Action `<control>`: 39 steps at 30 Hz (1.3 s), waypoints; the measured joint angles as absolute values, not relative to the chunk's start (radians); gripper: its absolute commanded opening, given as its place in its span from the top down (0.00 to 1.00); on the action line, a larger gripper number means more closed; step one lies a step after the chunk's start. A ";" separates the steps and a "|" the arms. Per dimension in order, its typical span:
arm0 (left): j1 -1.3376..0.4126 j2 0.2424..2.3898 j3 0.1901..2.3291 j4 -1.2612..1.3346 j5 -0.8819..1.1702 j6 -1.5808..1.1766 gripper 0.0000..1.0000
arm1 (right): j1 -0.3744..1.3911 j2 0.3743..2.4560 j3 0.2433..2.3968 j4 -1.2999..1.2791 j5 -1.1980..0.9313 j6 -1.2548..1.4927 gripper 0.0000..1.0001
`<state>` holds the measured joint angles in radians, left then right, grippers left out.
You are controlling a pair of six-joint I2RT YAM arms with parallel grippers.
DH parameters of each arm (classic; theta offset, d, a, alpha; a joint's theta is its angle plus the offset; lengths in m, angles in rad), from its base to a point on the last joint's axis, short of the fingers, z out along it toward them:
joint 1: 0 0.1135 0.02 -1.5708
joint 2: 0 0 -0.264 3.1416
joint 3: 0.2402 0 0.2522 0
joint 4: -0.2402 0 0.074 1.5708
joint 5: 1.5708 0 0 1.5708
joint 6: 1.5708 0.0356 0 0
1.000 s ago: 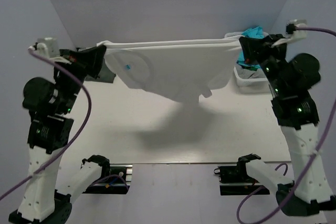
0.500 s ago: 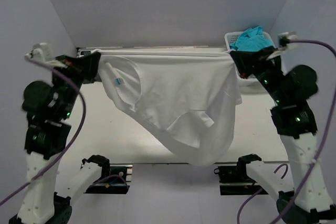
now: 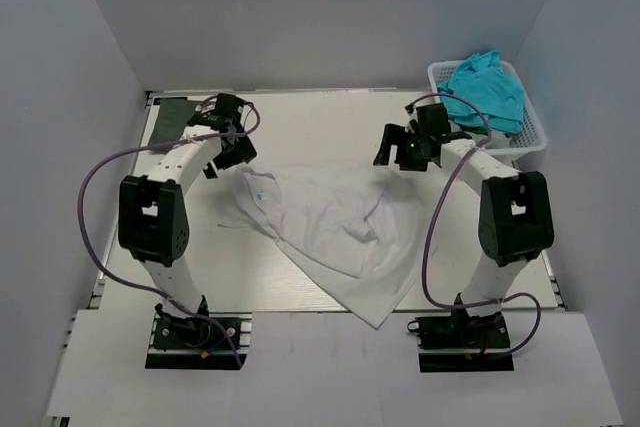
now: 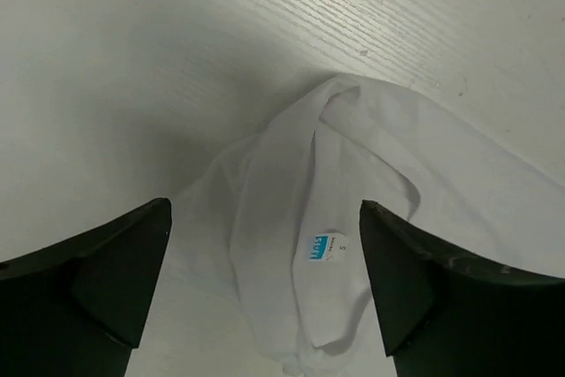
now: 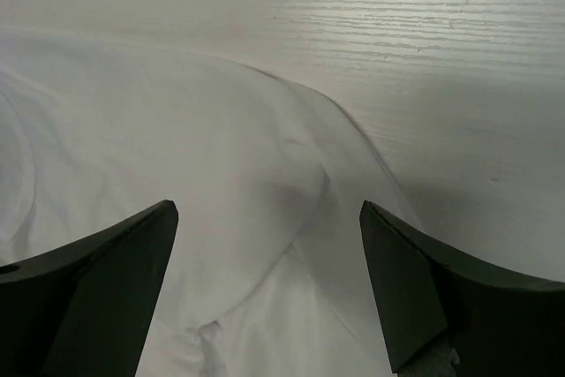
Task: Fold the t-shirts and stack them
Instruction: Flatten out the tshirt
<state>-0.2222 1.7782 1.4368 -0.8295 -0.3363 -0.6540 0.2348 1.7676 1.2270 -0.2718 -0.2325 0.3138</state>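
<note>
Both arms were reached out over the counter [image 3: 330,127], and the white t-shirt [image 3: 335,232] lay loose on it between them, not in either one's hold. The left gripper [image 4: 265,209] stood wide open with nothing between its fingers. Through its wrist camera I saw the collar end of the shirt directly below, bunched into soft folds, with a small blue-and-white neck label [image 4: 315,249] facing up. The right gripper [image 5: 267,207] was just as wide open and likewise empty. Under it the fabric formed a rounded hump with bare wood grain beyond it.

From the overhead view the shirt was rumpled rather than flat. It spread from the two grippers back toward the arm bases, narrowing to a corner that reached the near edge of the counter.

The teal t-shirts [image 3: 485,92] sat heaped in the white lattice basket [image 3: 535,125] at the far right corner, just beyond the right arm. A dark grey-green t-shirt [image 3: 172,125] lay flat at the far left corner, close beside the left arm and well apart from the white one.
</note>
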 measured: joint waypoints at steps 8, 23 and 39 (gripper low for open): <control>-0.234 1.611 1.465 -0.810 -0.131 -0.568 0.01 | 0.229 1.529 1.185 -0.266 -0.179 0.343 0.10; -0.343 1.578 1.077 -0.616 0.294 -0.550 0.01 | 0.224 1.232 0.659 -0.297 -0.266 0.477 0.10; -0.316 1.885 1.264 -0.659 0.124 -0.575 0.01 | 0.224 1.653 0.896 -0.183 -0.266 0.490 0.10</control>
